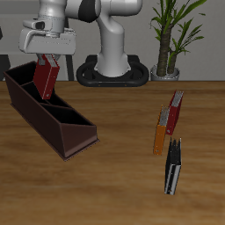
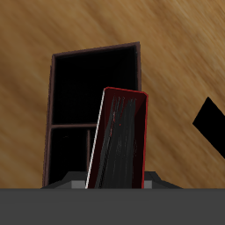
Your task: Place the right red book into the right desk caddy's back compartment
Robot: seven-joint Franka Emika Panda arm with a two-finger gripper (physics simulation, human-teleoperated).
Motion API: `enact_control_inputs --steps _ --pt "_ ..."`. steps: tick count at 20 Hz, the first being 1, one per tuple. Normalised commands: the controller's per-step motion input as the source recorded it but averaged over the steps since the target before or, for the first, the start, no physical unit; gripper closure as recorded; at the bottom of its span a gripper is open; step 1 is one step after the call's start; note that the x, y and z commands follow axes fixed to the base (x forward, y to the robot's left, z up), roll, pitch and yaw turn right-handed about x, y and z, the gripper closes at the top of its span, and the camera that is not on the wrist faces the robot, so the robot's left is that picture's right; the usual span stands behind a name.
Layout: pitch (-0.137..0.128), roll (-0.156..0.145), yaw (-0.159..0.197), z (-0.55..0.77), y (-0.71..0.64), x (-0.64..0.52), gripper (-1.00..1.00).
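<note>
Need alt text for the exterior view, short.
The robot's tool holds the right red book upright over the middle of the right desk caddy on a wooden table. Three more books stand apart from the caddy, nearer the table's front edge.

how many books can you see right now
4. The right red book hangs in the gripper above the right desk caddy. A darker red book and an orange book stand together; a black book is nearer the table's front edge. None looks hidden.

The right red book [image 1: 46, 77], slim and bright red, hangs tilted over the middle of the right desk caddy [image 1: 53, 119], a long maroon-brown box lying from 10 to 4 o'clock.
</note>
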Motion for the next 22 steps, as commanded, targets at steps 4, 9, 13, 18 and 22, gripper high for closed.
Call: enact_control_inputs --steps 4,9,13,18,22 --pt "0.026 0.012 0.002 -0.15 0.05 0.06 1.00" --pt "0.042 0.010 0.010 -0.29 0.01 -0.02 1.00" --pt "0.017 0.008 0.004 -0.05 0.04 -0.06 1.00" --pt "0.037 -0.018 -0.007 -0.18 -0.02 -0.05 1.00" --pt "0.056 -0.031 -0.019 -0.25 -0.11 -0.07 1.00"
